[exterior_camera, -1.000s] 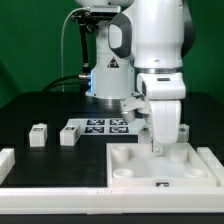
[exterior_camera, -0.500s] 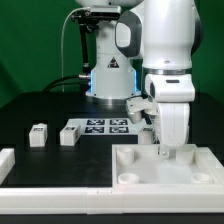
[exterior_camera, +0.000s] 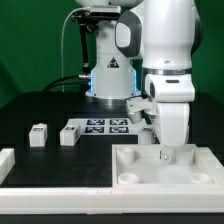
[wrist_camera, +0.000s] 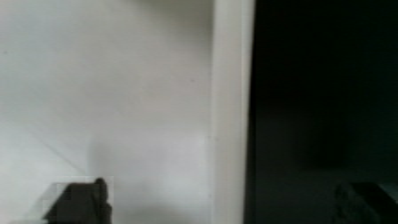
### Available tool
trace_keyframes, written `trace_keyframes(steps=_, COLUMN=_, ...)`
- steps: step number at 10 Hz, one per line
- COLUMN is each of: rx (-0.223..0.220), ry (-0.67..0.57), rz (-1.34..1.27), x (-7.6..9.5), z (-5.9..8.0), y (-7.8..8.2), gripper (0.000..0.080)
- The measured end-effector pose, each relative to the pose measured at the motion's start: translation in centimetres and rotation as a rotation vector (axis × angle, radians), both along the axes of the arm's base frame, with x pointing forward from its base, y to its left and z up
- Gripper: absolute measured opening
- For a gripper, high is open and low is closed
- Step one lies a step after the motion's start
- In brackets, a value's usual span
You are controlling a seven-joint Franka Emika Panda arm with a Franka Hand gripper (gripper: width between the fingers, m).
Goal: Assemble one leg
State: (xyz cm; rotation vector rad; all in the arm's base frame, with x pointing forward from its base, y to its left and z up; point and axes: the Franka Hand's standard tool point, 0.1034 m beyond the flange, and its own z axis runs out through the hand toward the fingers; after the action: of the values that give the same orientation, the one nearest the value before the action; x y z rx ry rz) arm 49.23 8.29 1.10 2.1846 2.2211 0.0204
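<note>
**White rim between spread fingers, both legs waiting untouched**

White plastic fills most of the wrist view: the panel (wrist_camera: 107,100), with its raised rim running through the middle and the dark table (wrist_camera: 329,100) beyond it. The gripper (wrist_camera: 222,203) is spread wide. Its dark fingertips (wrist_camera: 80,202) sit at the two sides with nothing clamped between them, and the rim lies in the gap. In the exterior view the gripper (exterior_camera: 168,152) is down at the far rim of the panel (exterior_camera: 135,180). Whether the fingers touch the plastic cannot be told.

The task's own parts are elsewhere. The first leg (exterior_camera: 39,135) and the second leg (exterior_camera: 68,134) stand near each other on the table (exterior_camera: 40,105) at the exterior view's left, well apart from the gripper. The marker board (exterior_camera: 100,127) lies just beside the second leg, toward the exterior view's right.

The step in hand looks like letting go of the panel ahead of fetching a leg. To do it well, the robot should open the fingers wide enough to clear the rim before rising. It should then rise straight up, so the panel stays put rather than tipping or twisting.

Each leg shows a square black-and-white tag, and the marker board carries several. A small tag (exterior_camera: 160,184) sits on the panel's near wall. The arm base (exterior_camera: 108,72) bears a dark triangular mark. No writing can be read anywhere.
</note>
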Motion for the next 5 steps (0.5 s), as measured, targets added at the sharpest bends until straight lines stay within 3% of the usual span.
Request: trace_keyframes(steps=5, rx=0.002, ry=-0.004, rz=-0.005, x=-0.04, z=0.11, y=-0.01, gripper=0.0649)
